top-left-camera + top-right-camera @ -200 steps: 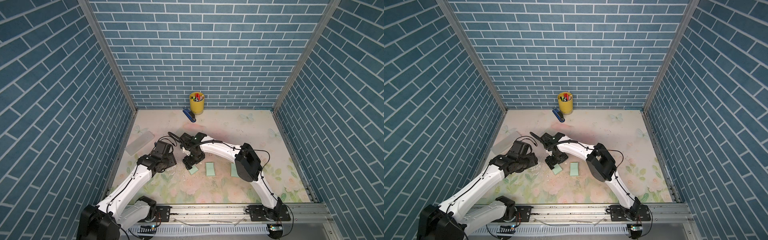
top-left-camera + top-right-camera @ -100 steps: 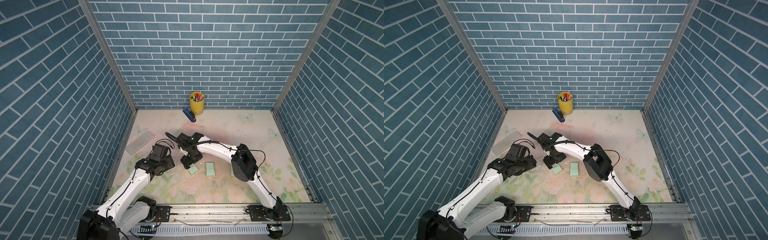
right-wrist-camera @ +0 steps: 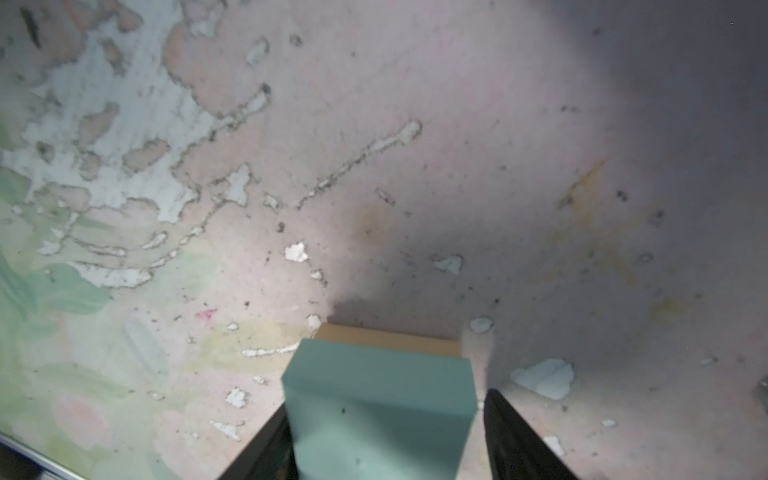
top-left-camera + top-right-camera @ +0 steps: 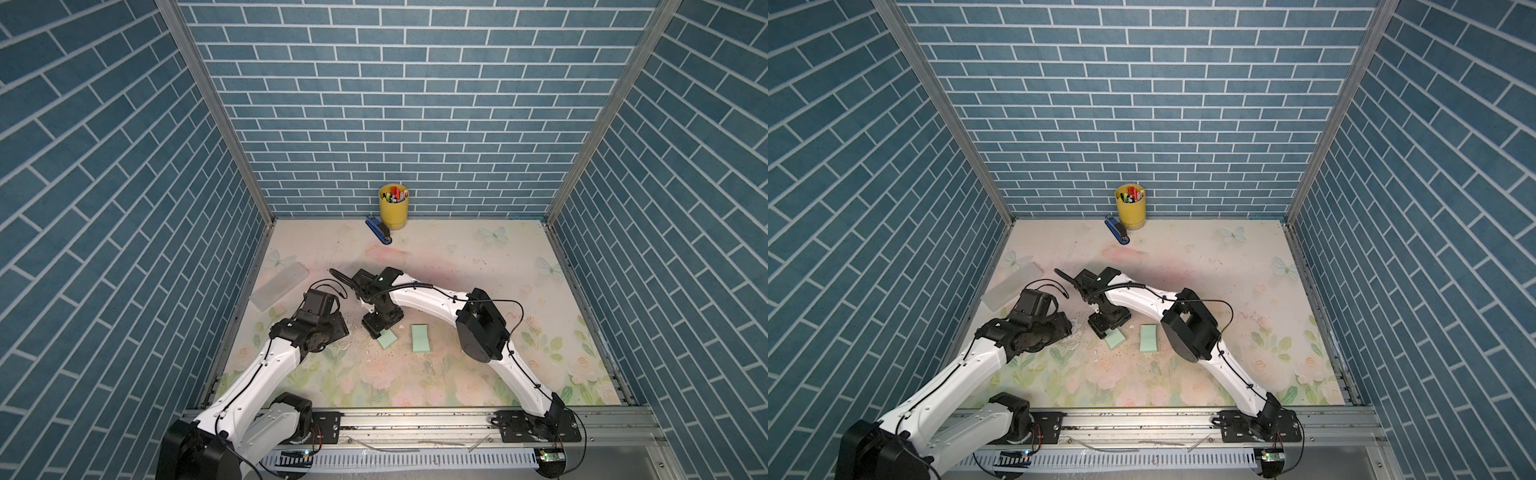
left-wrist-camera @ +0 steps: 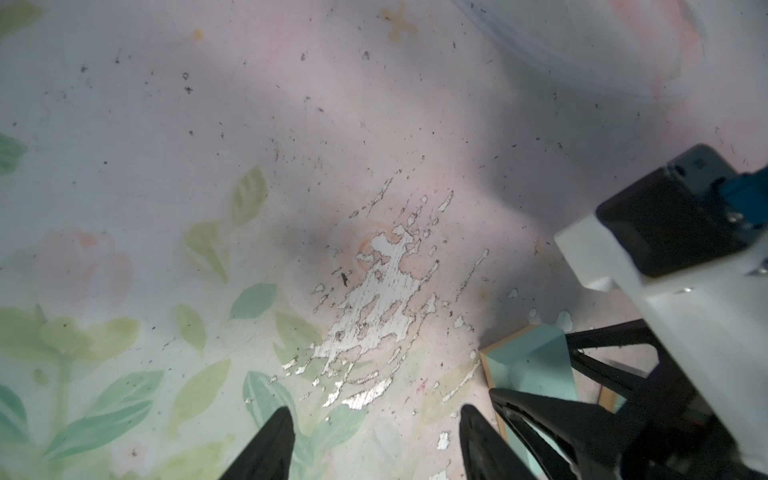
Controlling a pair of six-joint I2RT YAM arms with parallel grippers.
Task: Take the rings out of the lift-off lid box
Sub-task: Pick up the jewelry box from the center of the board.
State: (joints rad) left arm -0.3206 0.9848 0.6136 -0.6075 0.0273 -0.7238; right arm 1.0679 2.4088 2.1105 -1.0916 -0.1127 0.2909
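A mint-green box [image 4: 388,340] [image 4: 1116,340] with a tan cardboard edge lies on the floral mat. My right gripper [image 4: 380,329] [image 3: 386,401] reaches down over it. In the right wrist view the box [image 3: 382,374] sits between the two black fingers, one against its side and the other a thin gap away. To its left my left gripper [image 4: 337,330] [image 5: 376,409] hangs open over bare, scuffed mat, with the box [image 5: 528,361] just beside one finger. A second flat mint-green piece [image 4: 420,338] lies to the right. The rings are not visible.
A yellow cup of pens [image 4: 393,205] and a blue stapler [image 4: 378,229] stand at the back wall. A clear plastic container [image 4: 279,286] lies by the left wall. The two wrists are close together over the mat.
The right gripper's jaws have narrowed around the mint-green box and its elbow has swung slightly left. The left arm has shifted only slightly.
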